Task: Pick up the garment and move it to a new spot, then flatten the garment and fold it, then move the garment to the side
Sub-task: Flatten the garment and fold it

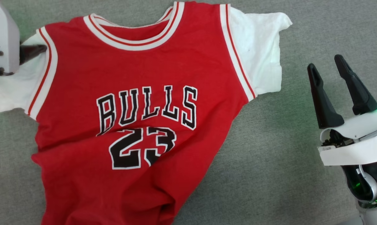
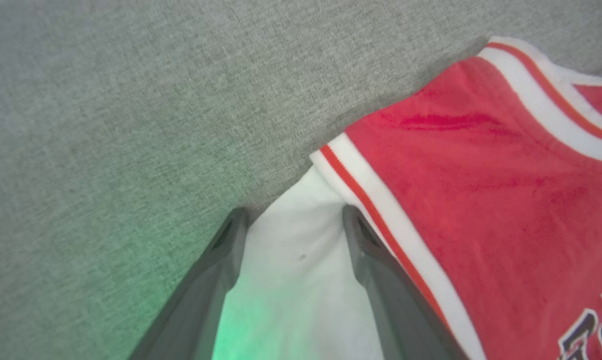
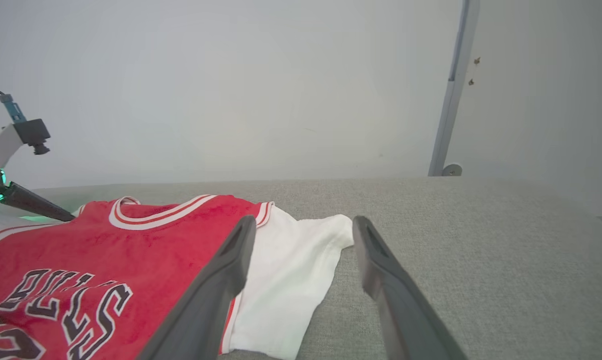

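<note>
The garment (image 1: 144, 103), a red jersey with white sleeves and black "BULLS 23" lettering, lies face up on the grey fabric surface, its lower part wrinkled. My left gripper (image 1: 35, 51) is at the jersey's left sleeve (image 1: 16, 87). In the left wrist view my left gripper (image 2: 296, 216) is open, its fingers standing either side of the white sleeve (image 2: 296, 280) near the shoulder trim. My right gripper (image 1: 327, 67) is open and holds nothing, apart from the garment and right of the other sleeve (image 1: 257, 56). The right wrist view has my right gripper (image 3: 304, 224) pointing past that sleeve (image 3: 291, 280).
Grey woven surface (image 1: 285, 175) lies around the garment, with open room to the right and lower right. A pale wall (image 3: 281, 90) and a grey vertical post (image 3: 453, 100) stand beyond the far edge.
</note>
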Tool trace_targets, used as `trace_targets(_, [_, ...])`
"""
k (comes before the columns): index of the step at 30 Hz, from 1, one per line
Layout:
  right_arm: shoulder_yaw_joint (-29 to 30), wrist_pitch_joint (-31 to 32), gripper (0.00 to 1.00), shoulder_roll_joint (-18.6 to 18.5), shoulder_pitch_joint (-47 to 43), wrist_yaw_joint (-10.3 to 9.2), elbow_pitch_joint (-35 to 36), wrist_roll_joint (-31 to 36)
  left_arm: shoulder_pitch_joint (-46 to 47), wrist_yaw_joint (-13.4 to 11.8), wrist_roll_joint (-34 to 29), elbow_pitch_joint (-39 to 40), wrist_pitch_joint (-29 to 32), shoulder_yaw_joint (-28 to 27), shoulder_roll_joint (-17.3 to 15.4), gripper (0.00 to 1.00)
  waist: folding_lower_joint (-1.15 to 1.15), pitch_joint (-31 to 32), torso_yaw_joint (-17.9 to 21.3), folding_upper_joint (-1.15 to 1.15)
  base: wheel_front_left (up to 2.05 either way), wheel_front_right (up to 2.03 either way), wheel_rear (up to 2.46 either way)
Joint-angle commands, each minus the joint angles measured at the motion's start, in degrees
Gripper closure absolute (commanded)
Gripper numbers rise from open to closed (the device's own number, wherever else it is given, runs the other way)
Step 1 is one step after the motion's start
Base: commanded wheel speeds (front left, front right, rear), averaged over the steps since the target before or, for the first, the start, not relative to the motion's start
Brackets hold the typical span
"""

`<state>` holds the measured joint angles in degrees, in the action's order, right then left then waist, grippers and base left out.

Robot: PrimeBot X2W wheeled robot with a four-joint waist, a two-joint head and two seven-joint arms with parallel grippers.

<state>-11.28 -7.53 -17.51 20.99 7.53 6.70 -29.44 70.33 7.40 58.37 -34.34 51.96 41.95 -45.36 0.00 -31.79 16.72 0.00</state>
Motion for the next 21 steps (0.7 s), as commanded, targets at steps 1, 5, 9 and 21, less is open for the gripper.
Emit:
trace_targets(1, [0.08,0.5,0.0,-0.53,0.99,-0.09,0.55,0.61,-3.99,0.08,1.35,-0.89,2.17,3.25,2.31,0.76,0.0,-0.33,-0.73,0.0,0.0,0.0,0.0])
trace_targets(5, [-1.28,3.45,0.0,-2.6,3.95,-0.09,1.15,0.98,-3.9,0.13,4.18,0.61,3.26,4.51,2.32,1.0,0.0,-0.82,-1.73,0.0,0.0,0.0,0.0])
trace_targets(9, [-5.49,10.98,0.0,-6.4,10.74,-0.09,0.25,-0.35,-2.75,0.13,4.72,1.82,1.47,5.88,2.16,1.0,0.0,-1.44,-2.9,0.0,0.0,0.0,0.0])
trace_targets(21, [-25.9,37.77,0.0,-18.56,38.33,-0.09,-14.89,-13.1,1.51,0.13,6.95,4.23,-2.52,10.82,4.77,1.0,0.0,-4.2,-7.43,0.0,0.0,0.0,0.0])
